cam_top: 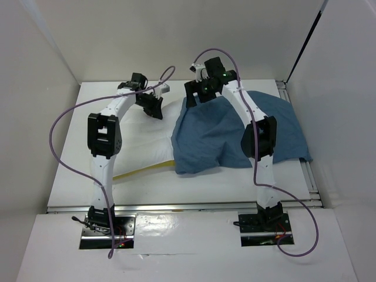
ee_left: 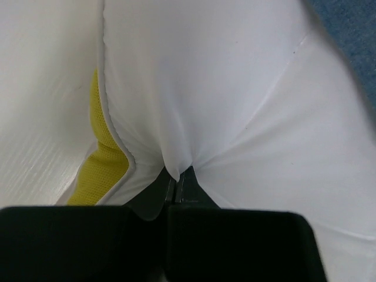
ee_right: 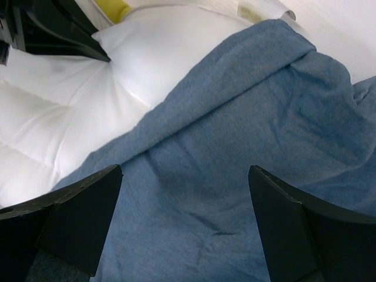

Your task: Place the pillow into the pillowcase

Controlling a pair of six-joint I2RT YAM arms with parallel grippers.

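The pillow (cam_top: 147, 134) lies on the worktop (cam_top: 67, 179), seemingly half inside the pillowcase (cam_top: 235, 138) (left half bare). The left end effector (ee_left: 178, 176) pinches its far edge, and the right end effector (ee_right: 185, 176) gapes above blue cloth.

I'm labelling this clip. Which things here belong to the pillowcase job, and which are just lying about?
Job: pillow, pillowcase, left gripper shut on the pillow, right gripper open over the pillowcase.
Just there: purple cables, table.

The pillowcase (cam_top: 205, 135) covers the right part of the pillow (cam_top: 147, 138).
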